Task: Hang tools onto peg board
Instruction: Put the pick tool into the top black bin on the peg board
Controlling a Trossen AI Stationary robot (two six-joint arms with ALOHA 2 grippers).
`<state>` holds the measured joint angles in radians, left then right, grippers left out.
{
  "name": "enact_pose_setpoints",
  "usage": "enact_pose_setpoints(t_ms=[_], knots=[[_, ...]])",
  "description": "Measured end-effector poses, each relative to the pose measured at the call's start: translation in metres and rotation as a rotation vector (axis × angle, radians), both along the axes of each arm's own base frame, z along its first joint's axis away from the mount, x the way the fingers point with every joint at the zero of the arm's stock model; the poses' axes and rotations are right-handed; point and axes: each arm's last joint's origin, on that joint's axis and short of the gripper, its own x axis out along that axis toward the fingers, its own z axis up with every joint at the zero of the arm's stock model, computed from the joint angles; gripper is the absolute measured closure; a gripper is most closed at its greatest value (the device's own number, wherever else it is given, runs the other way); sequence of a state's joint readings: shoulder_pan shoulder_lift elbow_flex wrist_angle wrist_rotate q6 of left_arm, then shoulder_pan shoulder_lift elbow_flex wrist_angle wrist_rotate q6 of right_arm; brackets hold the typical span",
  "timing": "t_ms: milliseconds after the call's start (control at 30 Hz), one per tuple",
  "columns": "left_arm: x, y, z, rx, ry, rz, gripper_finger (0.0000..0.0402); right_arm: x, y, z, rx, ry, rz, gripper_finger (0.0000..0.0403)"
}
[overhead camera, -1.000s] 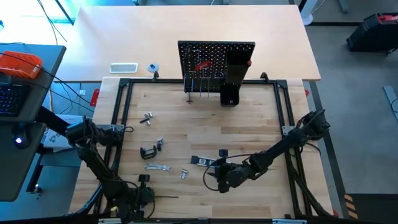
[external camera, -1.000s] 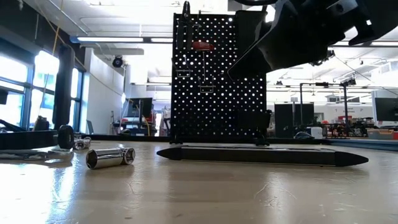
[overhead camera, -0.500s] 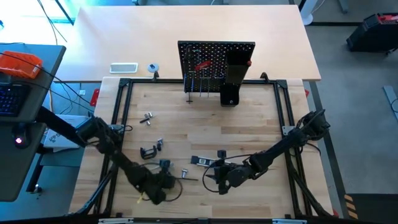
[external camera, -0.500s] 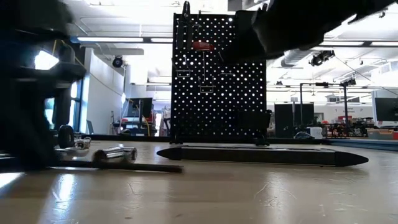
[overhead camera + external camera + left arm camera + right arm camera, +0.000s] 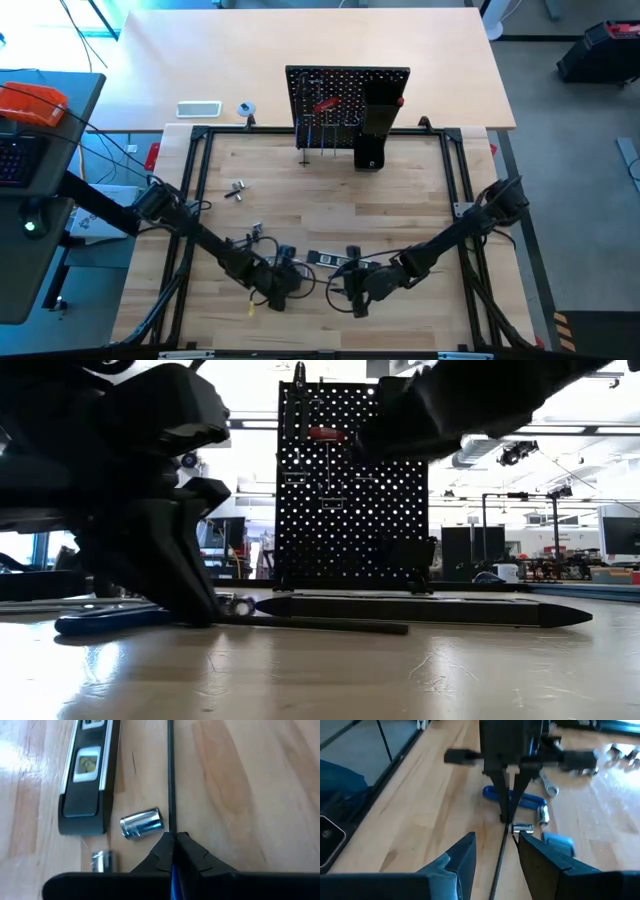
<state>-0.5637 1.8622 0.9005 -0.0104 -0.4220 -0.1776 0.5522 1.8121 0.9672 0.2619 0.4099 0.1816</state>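
Left gripper [image 5: 174, 851] clamped on hex key [image 5: 170, 775]

Robotics lab or workshop: black-framed wooden counter [image 5: 330, 190], upright peg board [image 5: 350, 480], ceiling strip lighting, monitors [image 5: 620, 535] and equipment benches behind.

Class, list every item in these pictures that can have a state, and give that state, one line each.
left gripper: fingers shut on the hex key's shaft.
right gripper: fingers open, either side of that shaft.
hex key: pinched, not hung.
black-and-silver bar: lying flat on the table.
socket: lying on its side.
red-handled screwdriver: hanging on the peg board.
peg board: upright.
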Motion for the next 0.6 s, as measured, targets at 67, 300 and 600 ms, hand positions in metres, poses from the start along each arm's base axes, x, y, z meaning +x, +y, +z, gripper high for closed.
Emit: enact_pose_setpoints(t_ms=[67,300,600], knots=[[0.002,0.001,0.001,-0.013,-0.004,-0.006,0.04,0.002,0.0,-0.009,0.009,0.023,-0.015,0.0263],[0.004,-0.001,0.007,-0.026,-0.036,-0.034,0.0398,0.015,-0.001,-0.04,0.079,0.029,-0.025,0.0263],[0.006,-0.002,0.012,-0.006,0.014,-0.079,0.04,0.021,-0.008,-0.042,0.104,0.03,-0.031,0.0263]])
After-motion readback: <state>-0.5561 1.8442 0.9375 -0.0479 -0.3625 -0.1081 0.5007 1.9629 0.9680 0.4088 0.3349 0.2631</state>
